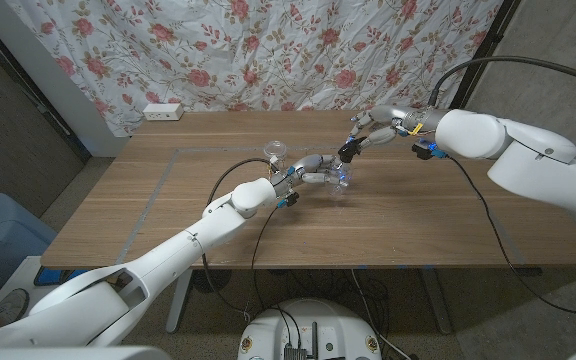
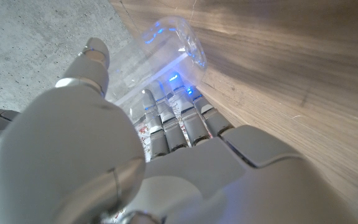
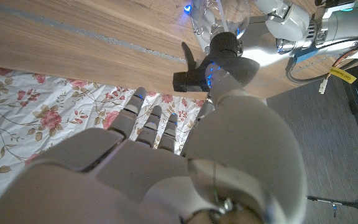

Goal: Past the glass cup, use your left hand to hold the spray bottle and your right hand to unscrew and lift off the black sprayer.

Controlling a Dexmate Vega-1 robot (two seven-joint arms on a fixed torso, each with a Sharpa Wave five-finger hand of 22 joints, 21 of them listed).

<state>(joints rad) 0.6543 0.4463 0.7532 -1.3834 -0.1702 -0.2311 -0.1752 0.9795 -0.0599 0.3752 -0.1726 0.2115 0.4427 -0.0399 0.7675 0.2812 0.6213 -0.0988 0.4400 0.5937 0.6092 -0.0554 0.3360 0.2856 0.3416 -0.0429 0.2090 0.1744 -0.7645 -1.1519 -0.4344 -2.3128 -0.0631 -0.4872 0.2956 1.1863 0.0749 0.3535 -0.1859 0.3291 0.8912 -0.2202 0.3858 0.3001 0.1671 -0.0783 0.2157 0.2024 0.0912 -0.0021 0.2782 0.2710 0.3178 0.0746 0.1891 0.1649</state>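
The clear spray bottle [image 1: 339, 180] is held above mid-table with its black sprayer [image 1: 347, 152] on top. My left hand [image 1: 311, 171] grips the bottle's body; in the left wrist view its fingers [image 2: 173, 121] wrap the clear bottle [image 2: 160, 46]. My right hand [image 1: 373, 132] is at the sprayer from the right. In the right wrist view its thumb [image 3: 229, 93] reaches the black sprayer [image 3: 207, 65], while the other fingers [image 3: 148, 118] stay straight and spread beside it. The glass cup [image 1: 276, 152] stands just left of the bottle, close behind my left hand.
A white power strip [image 1: 163, 112] lies at the table's far left edge, under a floral curtain [image 1: 268, 50]. Cables hang off my right arm [image 1: 488, 135] over the table's right side. Bare wood [image 1: 418, 220] lies in front of the bottle.
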